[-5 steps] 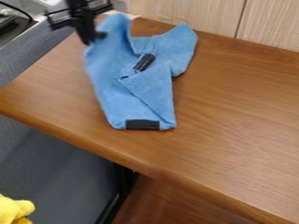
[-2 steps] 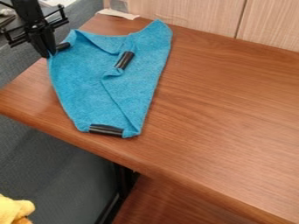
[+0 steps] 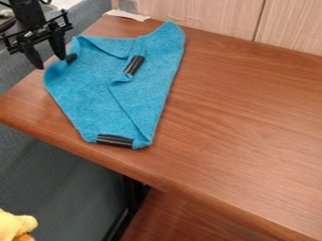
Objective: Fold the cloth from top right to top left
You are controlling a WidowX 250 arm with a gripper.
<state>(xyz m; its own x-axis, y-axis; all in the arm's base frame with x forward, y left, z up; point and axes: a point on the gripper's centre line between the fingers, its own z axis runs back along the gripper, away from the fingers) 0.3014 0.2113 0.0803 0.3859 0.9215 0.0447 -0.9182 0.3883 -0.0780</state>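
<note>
Found the cloth on the left part of the counter, narrowing toward the black strip at the near end, with a diagonal layer edge across the middle. Saw the gripper at the upper left by the cloth's rounded left edge, with fingers spread wide and nothing held; could not tell contact from near miss at the inner fingertip. Judged the step as letting go and backing off, with the fold largely laid but loose. Judged best to lift straight up before any sideways travel, keeping both fingertips clear of the raised fabric near the small dark piece. Noted risk of snagging that edge and dragging the fold open. Advised checking for spring-back afterward, then pressing the left edge lightly flat if needed.
</note>
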